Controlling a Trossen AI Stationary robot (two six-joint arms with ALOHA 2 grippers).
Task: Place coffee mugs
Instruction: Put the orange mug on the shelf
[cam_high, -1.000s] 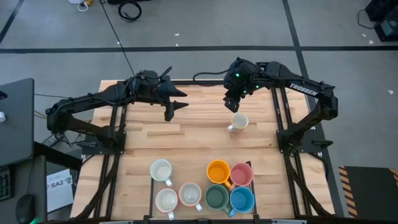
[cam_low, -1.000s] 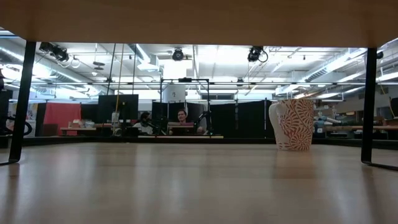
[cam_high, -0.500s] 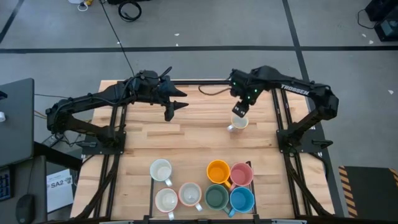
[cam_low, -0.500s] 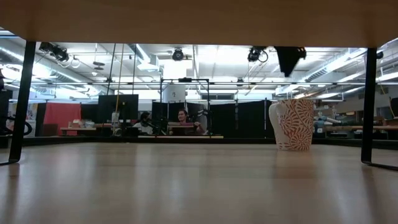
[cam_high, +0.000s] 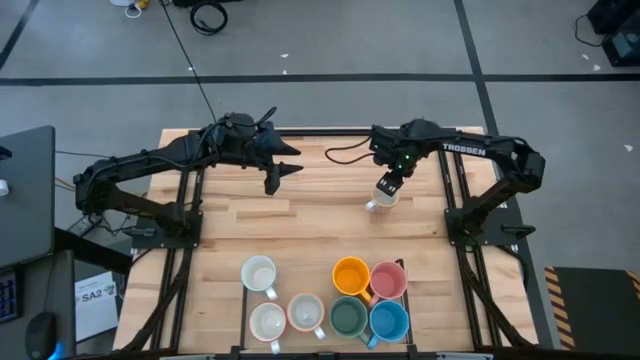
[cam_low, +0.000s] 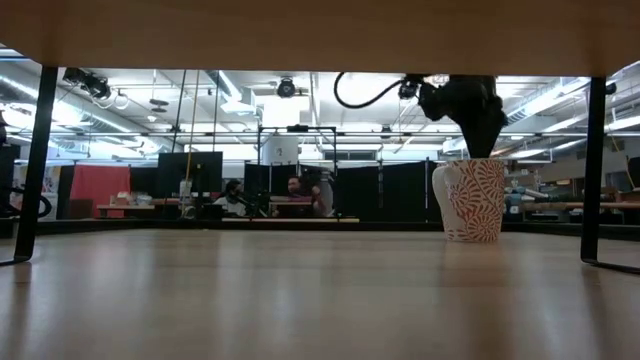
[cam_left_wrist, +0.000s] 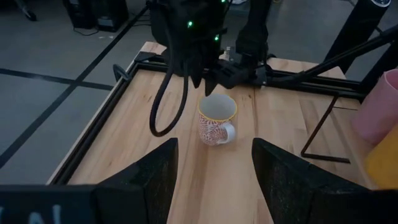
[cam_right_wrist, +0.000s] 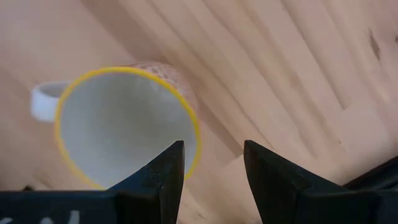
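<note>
One small round ceramic mug with a red-and-white leaf pattern and a yellow rim (cam_high: 383, 197) is standing upright, apart on the pale wood-plank counter (cam_high: 300, 215). The right pincer (cam_high: 388, 186) is hanging spread just above this mug's rim, probably lining up a grasp. Well beyond the mug, seven glossy plain mugs (cam_high: 330, 295) are clustered at the counter's edge. The left pincer (cam_high: 280, 172) is waiting spread, away from the patterned mug.

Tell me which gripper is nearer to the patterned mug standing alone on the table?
Right. The right gripper hangs open directly above the patterned mug, at its rim. The left gripper waits open, well off to the mug's side.
</note>
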